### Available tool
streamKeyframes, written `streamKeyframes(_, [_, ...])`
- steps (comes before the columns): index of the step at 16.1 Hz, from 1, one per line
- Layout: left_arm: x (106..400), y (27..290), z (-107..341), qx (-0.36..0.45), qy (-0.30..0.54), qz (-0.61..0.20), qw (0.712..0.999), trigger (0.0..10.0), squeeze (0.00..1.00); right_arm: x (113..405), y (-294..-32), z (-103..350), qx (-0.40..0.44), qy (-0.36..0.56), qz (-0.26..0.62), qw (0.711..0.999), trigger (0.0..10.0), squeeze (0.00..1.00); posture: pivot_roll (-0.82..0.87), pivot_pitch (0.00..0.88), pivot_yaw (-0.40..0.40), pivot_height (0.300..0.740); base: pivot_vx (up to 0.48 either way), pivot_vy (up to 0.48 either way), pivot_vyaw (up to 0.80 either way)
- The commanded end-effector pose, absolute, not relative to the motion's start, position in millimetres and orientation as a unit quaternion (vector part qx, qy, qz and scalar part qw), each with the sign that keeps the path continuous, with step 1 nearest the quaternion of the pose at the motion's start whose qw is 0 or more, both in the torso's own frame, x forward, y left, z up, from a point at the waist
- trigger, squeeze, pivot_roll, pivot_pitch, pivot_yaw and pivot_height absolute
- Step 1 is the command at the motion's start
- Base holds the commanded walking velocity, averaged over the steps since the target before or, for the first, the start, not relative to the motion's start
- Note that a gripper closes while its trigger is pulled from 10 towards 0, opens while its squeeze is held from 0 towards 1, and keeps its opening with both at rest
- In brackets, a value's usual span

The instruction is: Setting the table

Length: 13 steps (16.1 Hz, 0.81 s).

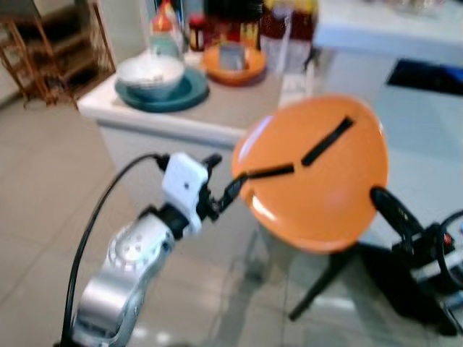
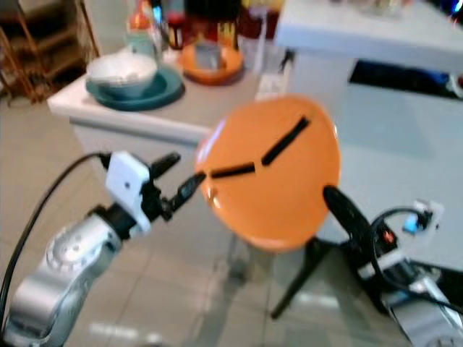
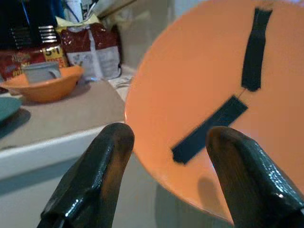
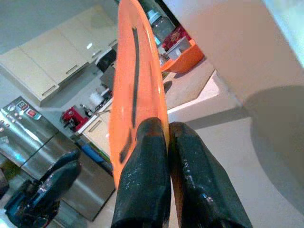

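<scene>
The orange plate (image 1: 311, 173) is off the table (image 1: 224, 108) and held in the air in front of the robot, tilted so that its face, marked with two strips of black tape (image 1: 327, 141), is turned up toward the head camera.

Right gripper (image 4: 166, 142): jaws clenched on the plate's rim. In the head views it takes the plate at about 4 o'clock on the disc. The right wrist view shows the rim edge-on, pinched between the two fingers (image 4: 145, 180).

Left gripper (image 1: 233, 186): at about 9 o'clock on the disc, jaws released. In the left wrist view both fingers (image 3: 95, 175) stand apart and point at the plate. It is touching or just beside the rim; which cannot be told from the blurred head views.

The counter lies beyond the plate, at 11 o'clock in the head view. It carries a white bowl (image 1: 150, 74) on a teal plate (image 1: 170, 97), an orange bowl (image 1: 233, 66) with a grey cup (image 3: 42, 72) in it, and bottles (image 1: 217, 25) and packets (image 3: 90, 50) at the back.

Progress, as a judgement:
1. No place is seen laid: the white bowl sits on the teal plate on the counter.
2. The orange plate is carried and not yet set down.
3. Remaining: bring the plate over bare table surface, level it and let go.
4. No cutlery can be made out.
</scene>
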<state>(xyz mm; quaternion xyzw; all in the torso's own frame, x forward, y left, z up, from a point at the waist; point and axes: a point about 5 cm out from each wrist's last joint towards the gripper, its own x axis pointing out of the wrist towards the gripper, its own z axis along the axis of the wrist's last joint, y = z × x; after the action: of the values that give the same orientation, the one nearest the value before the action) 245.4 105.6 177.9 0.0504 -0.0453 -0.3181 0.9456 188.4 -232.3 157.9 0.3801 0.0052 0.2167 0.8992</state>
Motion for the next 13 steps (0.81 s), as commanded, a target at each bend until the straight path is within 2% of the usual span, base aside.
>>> streamKeyframes(1, [245.8, 108.7, 177.1, 0.054, -0.041, -0.313, 0.947, 10.0, 0.0, 191.0, -230.2, 167.7, 0.374, -0.019, 0.227, 0.899, 10.0, 0.0, 0.02, 0.052, -0.032, 0.74, 0.0, -0.472, 0.0])
streamKeyframes(6, [261.1, 107.6, 179.0, 0.053, -0.046, -0.278, 0.958, 10.0, 0.0, 204.4, -248.5, 162.5, 0.384, -0.04, 0.121, 0.914, 10.0, 0.0, 0.02, 0.059, -0.034, 0.74, 0.0, -0.472, 0.0])
streamKeyframes(10, [271.2, 109.4, 179.7, 0.06, -0.044, -0.245, 0.967, 10.0, 0.0, 218.3, -256.5, 175.3, 0.404, -0.091, 0.038, 0.91, 10.0, 0.0, 0.01, 0.065, -0.02, 0.74, 0.0, -0.472, 0.0])
streamKeyframes(11, [272.5, 108.9, 179.9, 0.06, -0.045, -0.243, 0.967, 10.0, 0.0, 222.9, -262.1, 176.5, 0.401, -0.101, -0.006, 0.91, 10.0, 0.0, 0.01, 0.065, -0.019, 0.74, 0.0, -0.472, 0.0])
streamKeyframes(13, [273.2, 108.5, 180.0, 0.063, -0.046, -0.239, 0.968, 10.0, 0.0, 229.2, -271.6, 177.0, 0.424, -0.119, -0.063, 0.896, 10.0, 0.0, 0.01, 0.066, -0.02, 0.74, 0.0, -0.472, 0.0])
